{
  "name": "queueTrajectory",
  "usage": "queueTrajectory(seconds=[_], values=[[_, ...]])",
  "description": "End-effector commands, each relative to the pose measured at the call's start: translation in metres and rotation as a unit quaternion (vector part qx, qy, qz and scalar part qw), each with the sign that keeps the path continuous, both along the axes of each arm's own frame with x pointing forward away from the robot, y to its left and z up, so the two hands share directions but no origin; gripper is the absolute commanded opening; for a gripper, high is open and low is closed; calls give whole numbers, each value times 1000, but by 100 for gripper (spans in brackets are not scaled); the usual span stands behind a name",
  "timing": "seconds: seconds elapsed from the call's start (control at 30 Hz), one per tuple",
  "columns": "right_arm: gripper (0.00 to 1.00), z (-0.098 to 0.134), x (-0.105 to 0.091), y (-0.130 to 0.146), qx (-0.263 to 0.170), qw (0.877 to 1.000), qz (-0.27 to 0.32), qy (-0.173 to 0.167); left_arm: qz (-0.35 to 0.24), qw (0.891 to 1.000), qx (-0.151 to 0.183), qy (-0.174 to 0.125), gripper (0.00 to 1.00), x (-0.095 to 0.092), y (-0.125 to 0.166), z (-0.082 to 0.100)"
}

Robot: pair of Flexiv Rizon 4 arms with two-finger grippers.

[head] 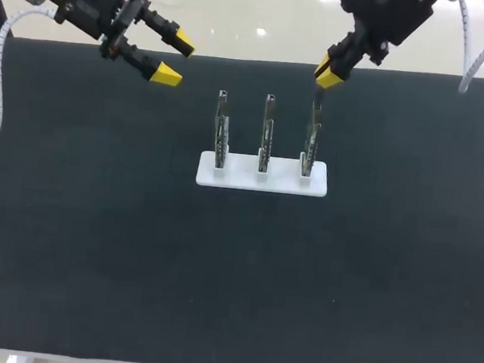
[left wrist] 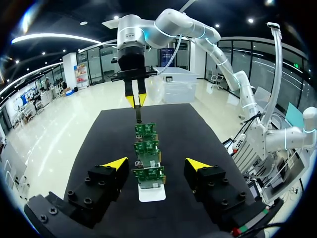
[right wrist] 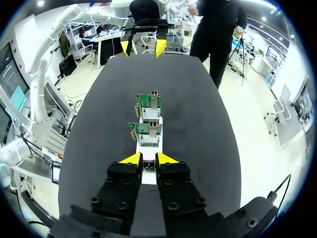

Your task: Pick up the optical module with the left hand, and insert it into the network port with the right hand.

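Three upright green circuit boards with network ports stand in a white base [head: 251, 175] at mid-table. My right gripper [head: 328, 73] hangs just above the rightmost board [head: 311, 145], shut on a thin dark optical module [left wrist: 138, 115] that points down at that board's top. In the right wrist view the gripper [right wrist: 148, 158] has the module between its fingers, and the other two boards [right wrist: 148, 131] stand ahead. My left gripper [head: 177, 58] is open and empty at the table's far left, above the mat; in its own view the gripper [left wrist: 156, 163] looks along the row of boards [left wrist: 148, 173].
A black mat [head: 91, 236] covers the whole table. Nothing else lies on it besides the base with the boards.
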State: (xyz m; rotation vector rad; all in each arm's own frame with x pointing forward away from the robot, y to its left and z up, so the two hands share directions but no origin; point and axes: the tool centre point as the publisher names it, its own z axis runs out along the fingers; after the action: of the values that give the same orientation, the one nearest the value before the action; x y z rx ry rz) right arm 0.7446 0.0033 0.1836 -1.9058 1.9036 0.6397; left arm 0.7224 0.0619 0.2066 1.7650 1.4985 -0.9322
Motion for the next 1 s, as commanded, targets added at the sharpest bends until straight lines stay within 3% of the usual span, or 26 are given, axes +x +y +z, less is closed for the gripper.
queueTrajectory(seconds=[0.03, 1.0], values=[[0, -2, 4, -1, 1, 1000, 5, 6, -1, 1000, 2, 0, 100, 1, 0, 0], [0, 5, -1, -1, 1, 1000, 7, 21, -1, 1000, 2, 0, 100, 1, 0, 0]])
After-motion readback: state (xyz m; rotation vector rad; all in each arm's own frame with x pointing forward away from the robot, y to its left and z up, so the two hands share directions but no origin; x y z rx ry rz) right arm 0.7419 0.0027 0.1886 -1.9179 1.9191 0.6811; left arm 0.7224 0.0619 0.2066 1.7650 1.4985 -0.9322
